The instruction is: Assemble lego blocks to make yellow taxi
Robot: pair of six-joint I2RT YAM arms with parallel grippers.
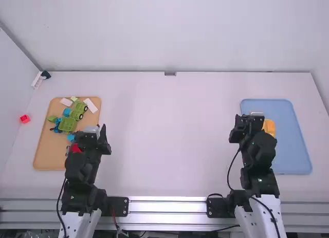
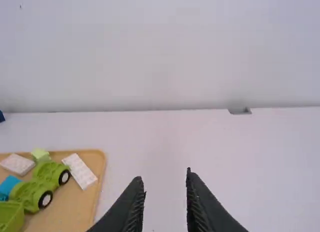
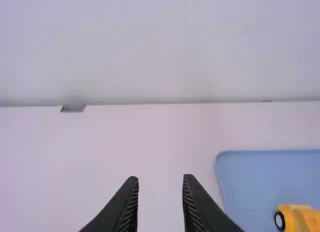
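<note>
1. Left pincer point(image 1: 104, 136): over the near right part of the tan tray point(image 1: 45, 158); fingers spread, nothing between them in the left wrist view.
2. Right pincer point(image 1: 238, 129): by the left edge of the blue tray point(image 1: 295, 145); fingers spread, nothing between them in the right wrist view.
3. Yellow vehicle piece point(image 1: 269, 126): lay in the blue tray, partly behind the right arm in the high view; one black wheel point(image 3: 280, 220) showed. Any further yellow parts behind the arm: couldn't tell.
4. Tan tray, far half: green vehicle point(image 1: 77, 111) with black wheels, green bin-like piece point(image 1: 67, 125) just nearer, blue pieces point(image 1: 67, 112) around them. White plate point(image 1: 91, 105) sat by the far right corner, second white plate point(image 1: 66, 102) along the far edge, pale green block point(image 1: 74, 98) between the two.
5. Red piece point(image 1: 76, 148) was in the tan tray's near part, partly hidden by the left arm.
6. Red block point(image 1: 24, 119) sat on the worktop point(image 1: 169, 135), left of the tan tray, near the worktop's left edge.
7. White-and-dark item point(image 1: 37, 80) was at the worktop's far left corner.
</note>
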